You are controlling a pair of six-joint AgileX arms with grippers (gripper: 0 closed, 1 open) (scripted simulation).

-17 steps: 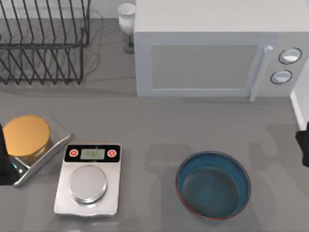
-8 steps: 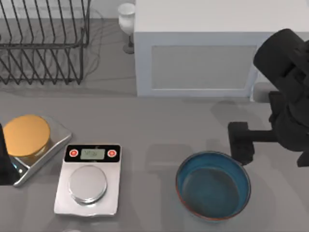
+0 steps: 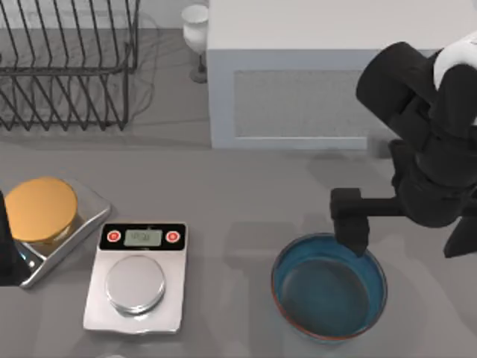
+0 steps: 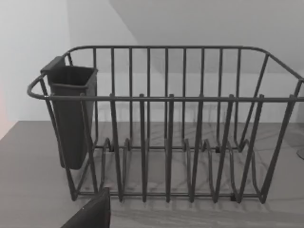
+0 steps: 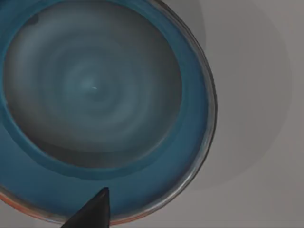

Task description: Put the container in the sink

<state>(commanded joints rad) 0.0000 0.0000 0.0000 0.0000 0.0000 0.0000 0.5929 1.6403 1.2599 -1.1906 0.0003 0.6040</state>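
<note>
The container [image 3: 328, 287] is a wide round bowl, teal-blue inside with a thin reddish-brown rim, standing on the grey counter at the front right. My right gripper [image 3: 350, 224] reaches in from the right and hangs over the bowl's far rim, pointing down. The right wrist view looks straight down into the container [image 5: 95, 95] from close above. My left arm [image 3: 6, 246] stays parked at the left edge of the table. The sink is out of view.
A kitchen scale [image 3: 136, 277] sits front left, and beside it an orange-lidded jar [image 3: 39, 210] rests on a second scale. A wire dish rack [image 3: 67, 67] [image 4: 166, 142] stands back left, a microwave [image 3: 298, 89] back right, and a white goblet [image 3: 195, 30] between them.
My right arm has come in from the right edge and moved left to above the container's far rim. The container and the left arm have not moved.
</note>
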